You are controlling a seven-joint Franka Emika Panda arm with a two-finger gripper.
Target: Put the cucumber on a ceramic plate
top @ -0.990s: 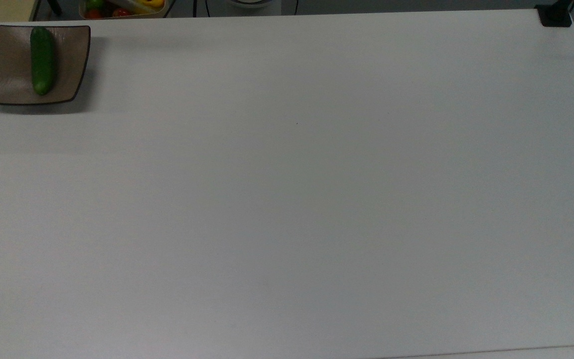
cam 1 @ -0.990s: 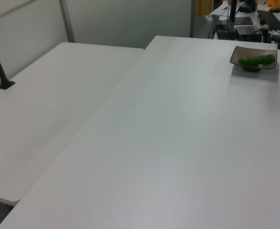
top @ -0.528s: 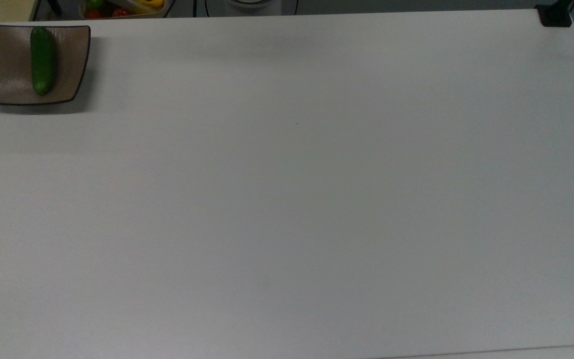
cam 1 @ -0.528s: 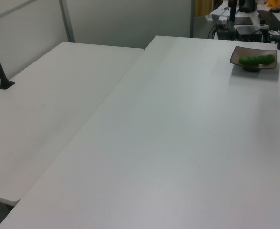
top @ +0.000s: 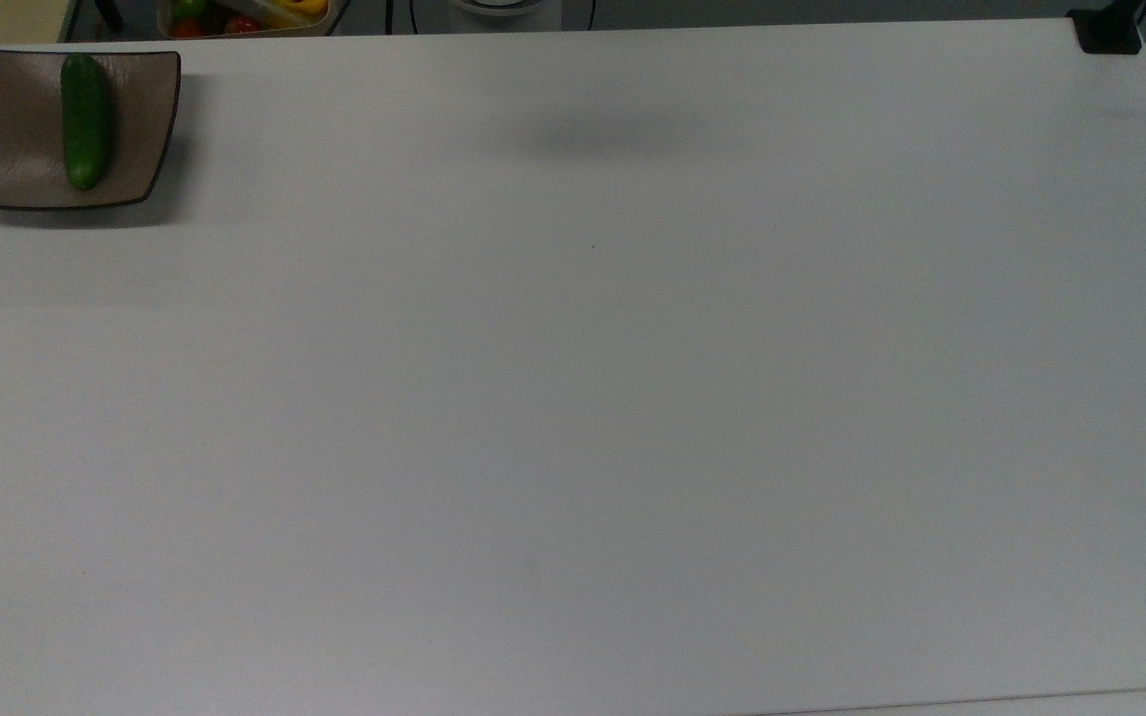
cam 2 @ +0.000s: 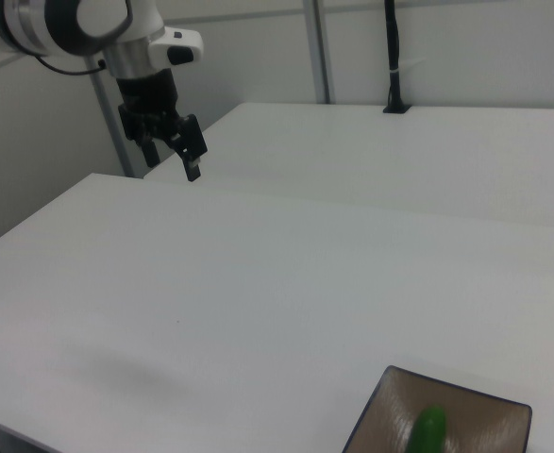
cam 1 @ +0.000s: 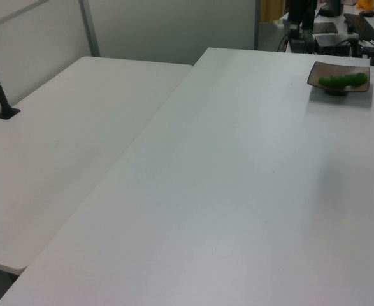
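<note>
I watch the cucumber [top: 85, 121] lying on the ceramic plate [top: 21, 149] at the far left corner of the desk [top: 573, 398] in the top view, with nothing holding it. Its long axis runs near to far, parallel to the plate's side edges and about midway between them. Its whole length sits inside the dark rim.

In the right view the claw [cam 2: 173, 156] hangs above the far left edge of the desk. Its two black fingers stand apart with nothing between them. The plate [cam 2: 484, 415] and the cucumber [cam 2: 428, 433] sit at the near right of the right view, so the whole bare desk lies diagonally between claw and cucumber, and the two are well apart.

The left view shows the cucumber [cam 1: 343, 80] resting level across the plate [cam 1: 320, 71], with neither end hanging over an edge.

I judge the placing done. The relation that matters now is that wide diagonal gap. Any coming move of the arm has free room and no cause to cross the plate's corner. A soft shadow on the desk near the far middle of the top view is, I judge, cast by the arm overhead.
</note>
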